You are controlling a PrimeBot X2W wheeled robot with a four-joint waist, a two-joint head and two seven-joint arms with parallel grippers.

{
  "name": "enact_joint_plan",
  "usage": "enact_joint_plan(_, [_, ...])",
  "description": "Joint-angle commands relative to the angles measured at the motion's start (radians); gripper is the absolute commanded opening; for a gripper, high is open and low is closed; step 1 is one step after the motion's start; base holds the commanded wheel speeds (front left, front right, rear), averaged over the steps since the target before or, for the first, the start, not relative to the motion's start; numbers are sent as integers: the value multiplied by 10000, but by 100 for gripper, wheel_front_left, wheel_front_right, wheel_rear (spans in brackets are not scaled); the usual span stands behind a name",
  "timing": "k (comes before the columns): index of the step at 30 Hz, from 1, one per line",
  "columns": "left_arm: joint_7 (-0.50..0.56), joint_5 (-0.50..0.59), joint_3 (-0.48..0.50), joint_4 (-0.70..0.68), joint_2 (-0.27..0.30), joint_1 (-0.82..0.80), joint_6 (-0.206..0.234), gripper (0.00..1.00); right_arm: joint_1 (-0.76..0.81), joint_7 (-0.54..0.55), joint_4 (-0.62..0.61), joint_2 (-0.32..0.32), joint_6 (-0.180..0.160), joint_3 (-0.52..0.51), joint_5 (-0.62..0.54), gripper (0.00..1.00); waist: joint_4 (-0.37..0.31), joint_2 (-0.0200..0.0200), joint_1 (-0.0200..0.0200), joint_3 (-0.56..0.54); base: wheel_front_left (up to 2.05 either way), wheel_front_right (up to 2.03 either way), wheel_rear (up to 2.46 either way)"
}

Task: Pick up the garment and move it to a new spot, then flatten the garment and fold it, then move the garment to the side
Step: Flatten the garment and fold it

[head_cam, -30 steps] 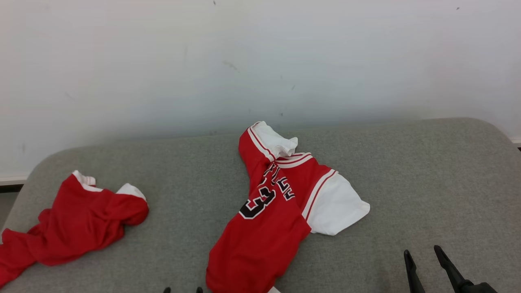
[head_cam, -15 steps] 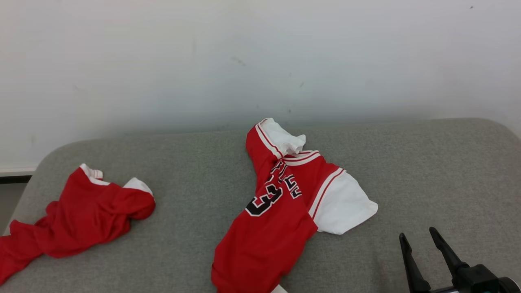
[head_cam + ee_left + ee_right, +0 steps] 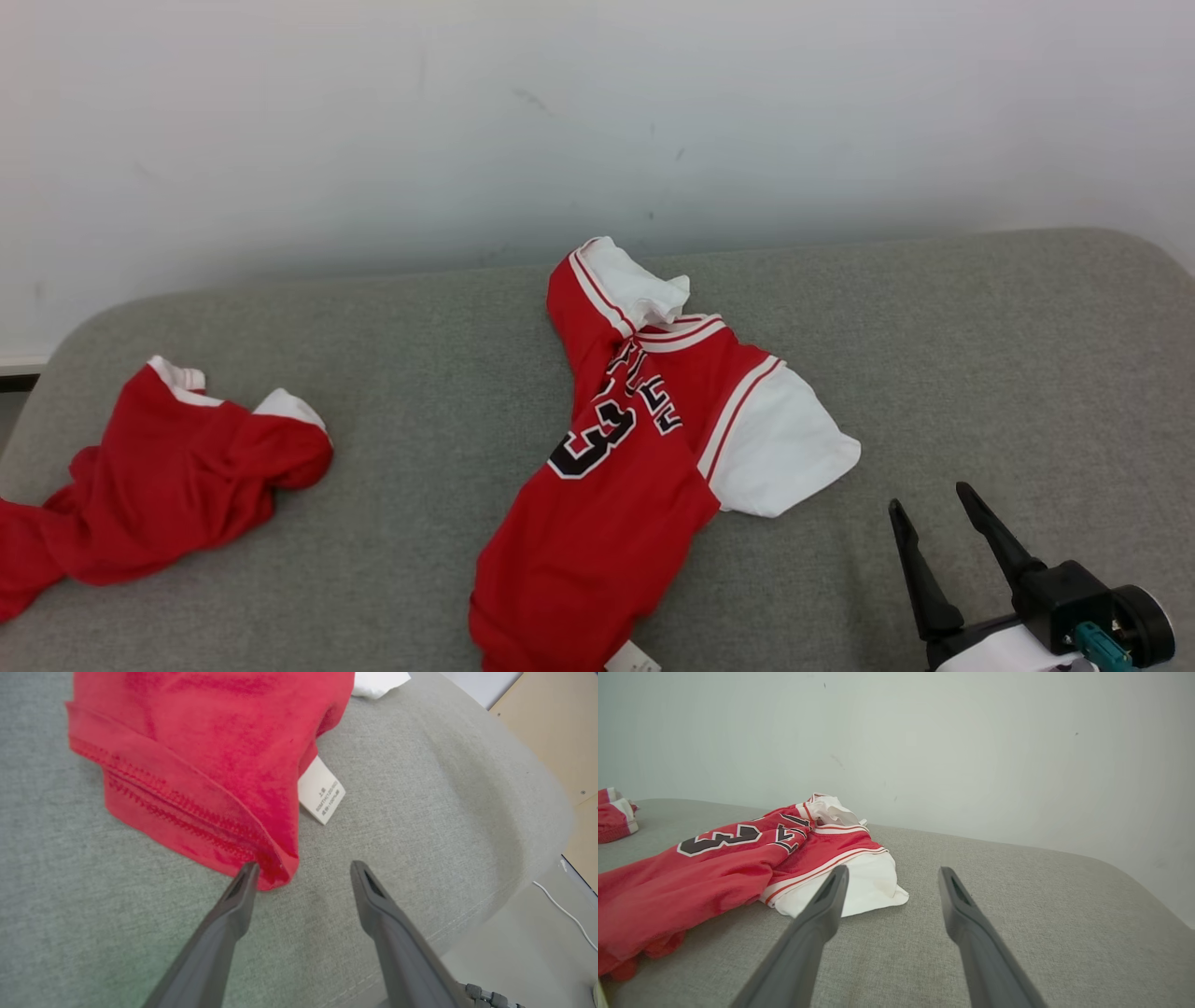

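A red sports jersey (image 3: 607, 504) with white short sleeves and black numerals edged in white lies crumpled near the middle of a grey fabric-covered table (image 3: 980, 355); its collar end points toward the far wall (image 3: 597, 121) and its hem reaches the near edge; one white sleeve (image 3: 780, 457) spreads flat to the robot's right, the other is bunched by the collar; a small white care label (image 3: 322, 791) pokes out from under the hem onto the grey fabric.

In the left wrist view, the left claw (image 3: 304, 864) hovers at the jersey's hem corner with its two dark fingers spread wide apart and nothing between them; one fingertip sits right at the red stitched edge, though contact cannot be judged.

The right claw (image 3: 929, 497) is to the right of the jersey, near the white sleeve but apart from it; its fingers are likewise spread wide and empty, pointing toward the wall.

A second red garment (image 3: 168, 476) with white trim lies heaped at the table's left end, well apart from the jersey.
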Motion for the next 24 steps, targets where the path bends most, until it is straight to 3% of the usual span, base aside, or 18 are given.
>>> enact_joint_plan(1, [-100, -13, -9, 136, 35, -163, 42, 100, -161, 8, 27, -52, 1, 29, 54, 100, -56, 0, 0, 91, 0, 0, 0])
enact_joint_plan(13, [-577, -17, -161, 1493, 32, -1260, 202, 100, -998, 8, 342, -111, 1, 294, 154, 100, -216, 0, 0, 834, 0, 0, 0])
enact_joint_plan(24, [-730, -116, -560, 2372, 57, -2002, 157, 100, -2851, 881, 2205, -329, 1, 832, 335, 100, 214, 0, 0, 1585, 0, 0, 0])
